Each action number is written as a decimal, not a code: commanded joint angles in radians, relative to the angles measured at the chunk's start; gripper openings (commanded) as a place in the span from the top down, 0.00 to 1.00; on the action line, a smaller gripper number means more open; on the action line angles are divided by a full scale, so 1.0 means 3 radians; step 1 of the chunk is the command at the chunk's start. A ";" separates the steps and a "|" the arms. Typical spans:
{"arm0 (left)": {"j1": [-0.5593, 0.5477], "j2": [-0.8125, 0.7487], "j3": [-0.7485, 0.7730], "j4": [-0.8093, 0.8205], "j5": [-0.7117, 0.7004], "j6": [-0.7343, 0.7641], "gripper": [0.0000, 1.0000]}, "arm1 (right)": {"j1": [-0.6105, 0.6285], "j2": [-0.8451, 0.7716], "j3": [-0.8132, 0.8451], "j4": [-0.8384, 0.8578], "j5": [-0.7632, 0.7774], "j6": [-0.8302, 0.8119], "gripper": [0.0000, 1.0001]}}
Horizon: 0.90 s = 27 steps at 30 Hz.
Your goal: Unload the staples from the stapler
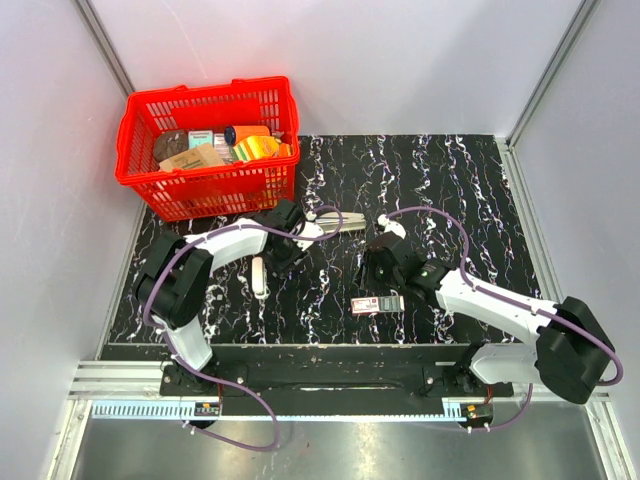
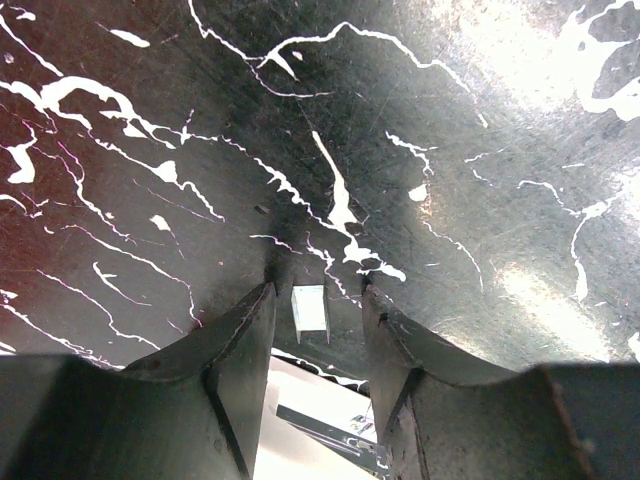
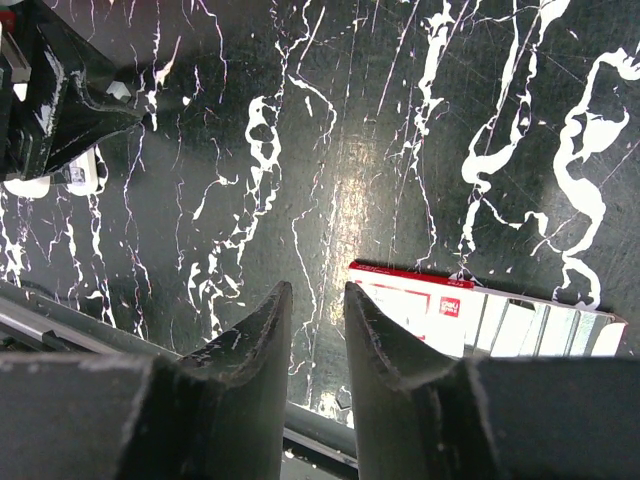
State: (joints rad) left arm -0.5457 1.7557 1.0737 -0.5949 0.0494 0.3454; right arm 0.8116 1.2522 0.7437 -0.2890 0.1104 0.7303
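The white stapler (image 1: 340,222) is on the near left part of the black marbled counter (image 1: 470,190), at the left gripper (image 2: 318,292). Its jaws straddle a pale piece; whether they pinch it, I cannot tell. The right gripper (image 3: 318,292) has its jaws slightly spread and empty. The pale piece is a small block of staples, out of the stapler, so unloading seems done.
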 commanded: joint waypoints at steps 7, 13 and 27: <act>0.0035 0.0094 -0.0189 -0.0200 -0.0062 0.0112 0.74 | 0.0030 -0.0078 0.0103 0.0007 0.0123 -0.0026 0.66; 0.0034 0.0074 -0.0123 -0.0241 -0.0063 0.0112 0.80 | 0.0030 -0.0109 0.0078 0.0022 0.0133 -0.0041 0.66; 0.0034 -0.0080 0.1834 -0.1171 0.0913 -0.0144 0.93 | 0.0030 -0.0405 0.0226 -0.0054 0.0337 -0.0307 0.66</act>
State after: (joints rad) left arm -0.5385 1.7691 1.4273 -0.8719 0.1596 0.3458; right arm 0.8116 1.1877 0.7502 -0.3054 0.1574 0.6880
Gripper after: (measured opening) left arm 0.197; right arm 0.338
